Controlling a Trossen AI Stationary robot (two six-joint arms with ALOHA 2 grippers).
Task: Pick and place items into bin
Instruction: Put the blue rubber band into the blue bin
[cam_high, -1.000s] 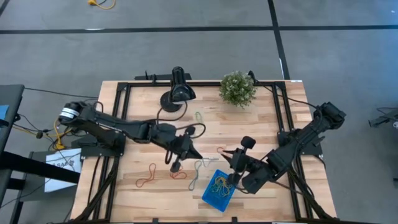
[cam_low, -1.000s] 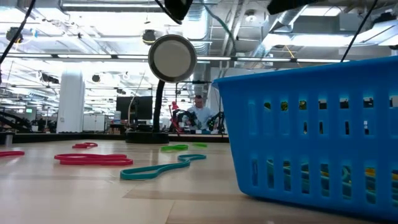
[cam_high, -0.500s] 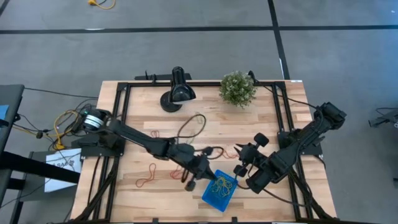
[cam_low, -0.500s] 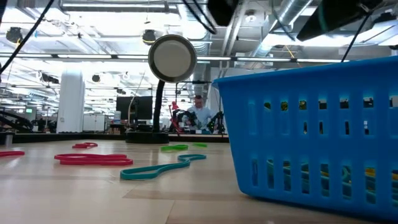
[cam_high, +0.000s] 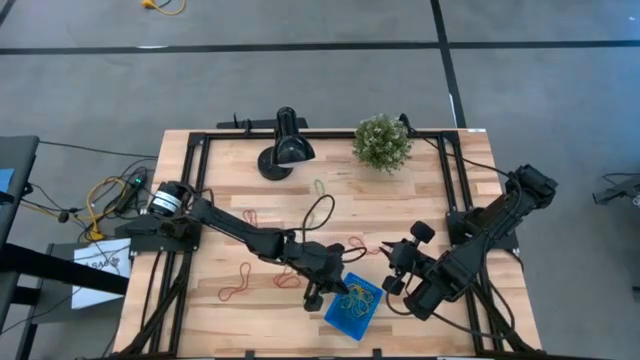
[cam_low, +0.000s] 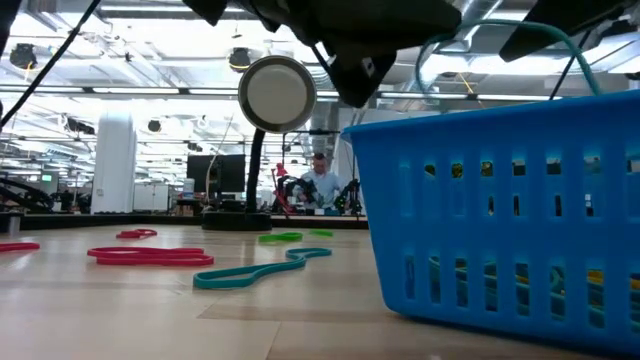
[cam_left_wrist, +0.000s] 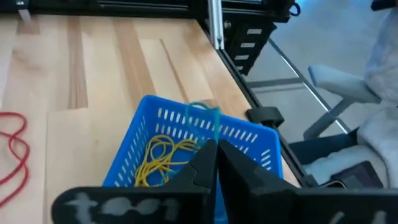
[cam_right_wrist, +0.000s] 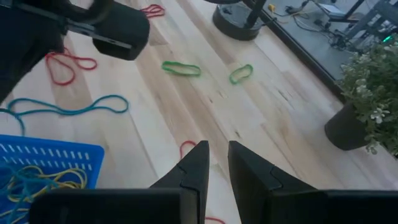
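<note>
Since a second ago my left arm has swung from mid-table to the bin, and my left pincer (cam_left_wrist: 216, 163) now hangs over the blue bin (cam_high: 352, 306), clenched on a teal rubber band (cam_left_wrist: 208, 118) that droops from the fingertips above the basket wall. That band weighs almost nothing, is limp and a bit grippy; I judge it will fall once I let go, though it could cling to a pad. Yellow bands (cam_left_wrist: 163, 157) already lie tangled inside. Outward on the table (cam_high: 420, 195), a teal loop (cam_right_wrist: 65, 107), red loops (cam_high: 236, 285) and two green ones (cam_right_wrist: 181, 68) still lie flat; such thin loops are best pinched where a strand lifts or crosses. My right pincer (cam_right_wrist: 213, 163) hovers just beside the bin over a red loop (cam_right_wrist: 186, 147), fingers slightly parted, gripping nothing I can see.
</note>
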